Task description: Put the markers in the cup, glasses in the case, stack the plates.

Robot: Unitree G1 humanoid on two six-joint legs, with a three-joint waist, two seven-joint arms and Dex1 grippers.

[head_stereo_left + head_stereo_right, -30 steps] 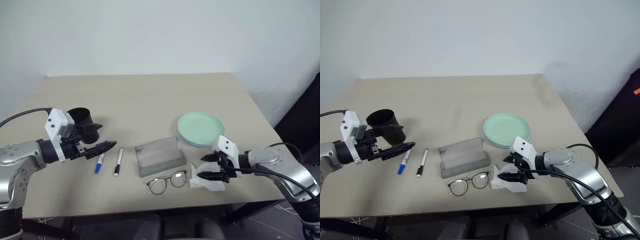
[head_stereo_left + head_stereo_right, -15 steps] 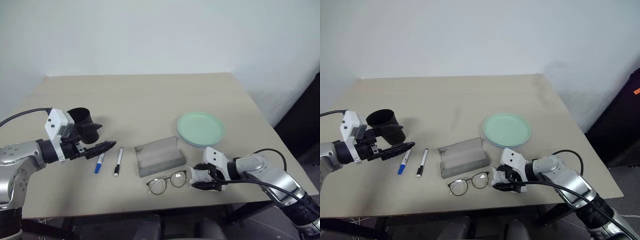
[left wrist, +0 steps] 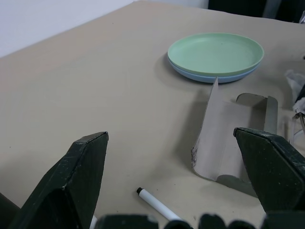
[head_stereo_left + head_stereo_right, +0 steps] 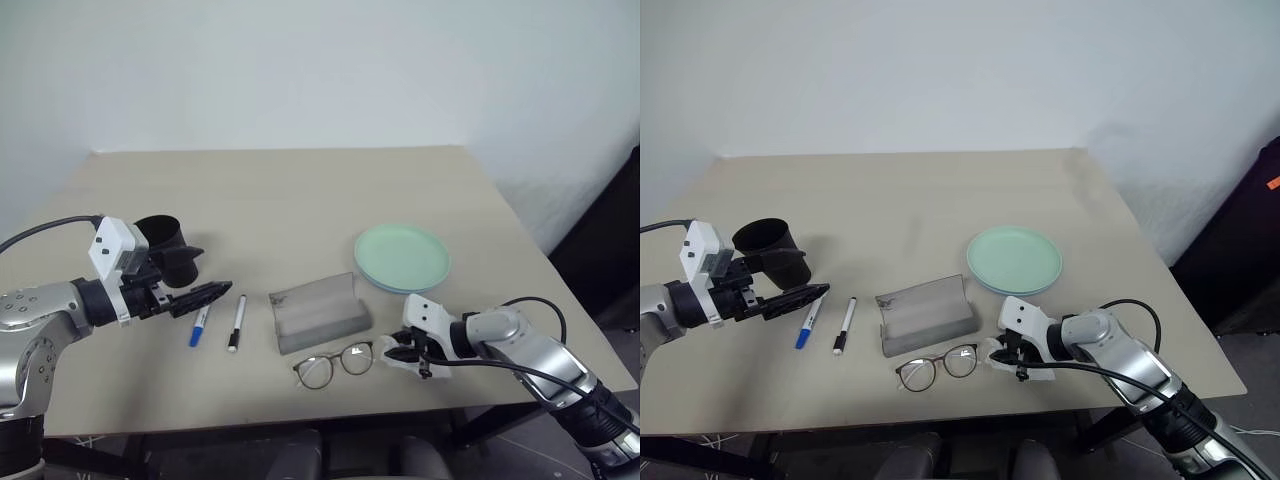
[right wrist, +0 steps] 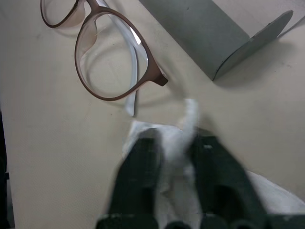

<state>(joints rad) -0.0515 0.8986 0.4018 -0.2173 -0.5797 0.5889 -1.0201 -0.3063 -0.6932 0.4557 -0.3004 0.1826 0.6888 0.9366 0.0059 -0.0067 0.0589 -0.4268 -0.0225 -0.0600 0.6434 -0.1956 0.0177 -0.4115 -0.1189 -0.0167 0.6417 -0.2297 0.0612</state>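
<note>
My right gripper (image 4: pixel 399 352) is down on the table just right of the glasses (image 4: pixel 335 364), shut on the crumpled white tissue (image 5: pixel 276 193), which bunches between its fingers (image 5: pixel 138 186). The round-lensed glasses (image 5: pixel 114 62) lie folded by the front edge. The grey case (image 4: pixel 318 312) lies open behind them. The green plate (image 4: pixel 402 255) rests on the blue plate (image 4: pixel 385 286) at the right. My left gripper (image 4: pixel 205 293) hovers open above the blue marker (image 4: pixel 198 327), with the black marker (image 4: pixel 236 323) beside it. The black cup (image 4: pixel 768 240) stands upright just behind the left gripper.
Everything sits on a beige table (image 4: pixel 300 190) against a white wall. The glasses and tissue lie close to the table's front edge. A dark object (image 4: pixel 612 240) stands beyond the table's right side.
My right gripper sank onto the tissue, edged left toward the glasses and closed on the tissue. The left arm has kept still.
</note>
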